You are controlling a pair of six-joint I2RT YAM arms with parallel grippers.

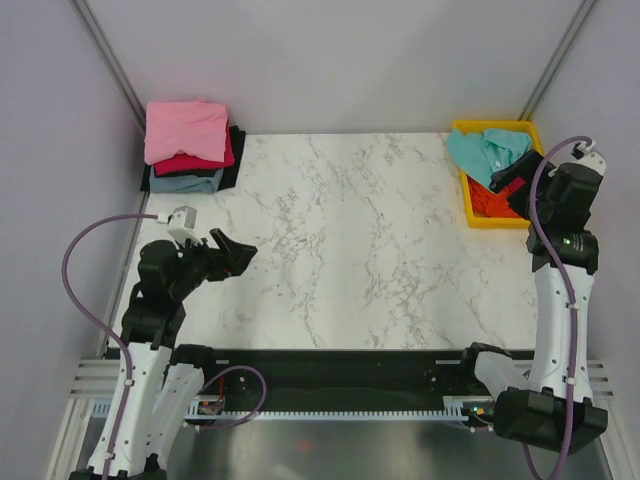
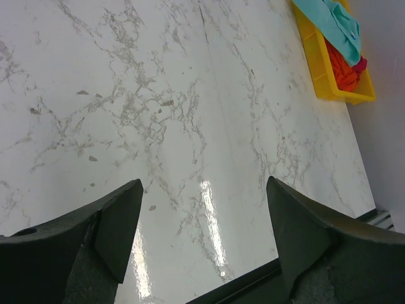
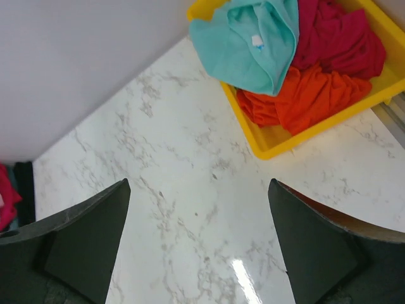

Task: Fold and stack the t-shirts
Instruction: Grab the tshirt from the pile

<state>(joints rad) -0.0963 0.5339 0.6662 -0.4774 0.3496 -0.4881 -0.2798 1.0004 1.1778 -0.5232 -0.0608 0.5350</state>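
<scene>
Teal t-shirt [image 1: 487,150] tops the crumpled heap [image 3: 316,88] in the yellow tray [image 1: 497,222] at the table's [image 1: 350,250] far right corner, awaiting folding; folded shirts [image 1: 188,145] sit stacked far left. Right hand [image 3: 199,183] hangs wide by the tray; left hand [image 2: 204,183] wide, empty.

yellow tray [image 1: 495,222]: far right corner | marble table [image 1: 350,260] (grey-veined)

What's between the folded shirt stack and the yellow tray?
Nothing: bare white marble tabletop runs from the pink-topped folded stack to the yellow plastic tray, seen in the top view.
</scene>
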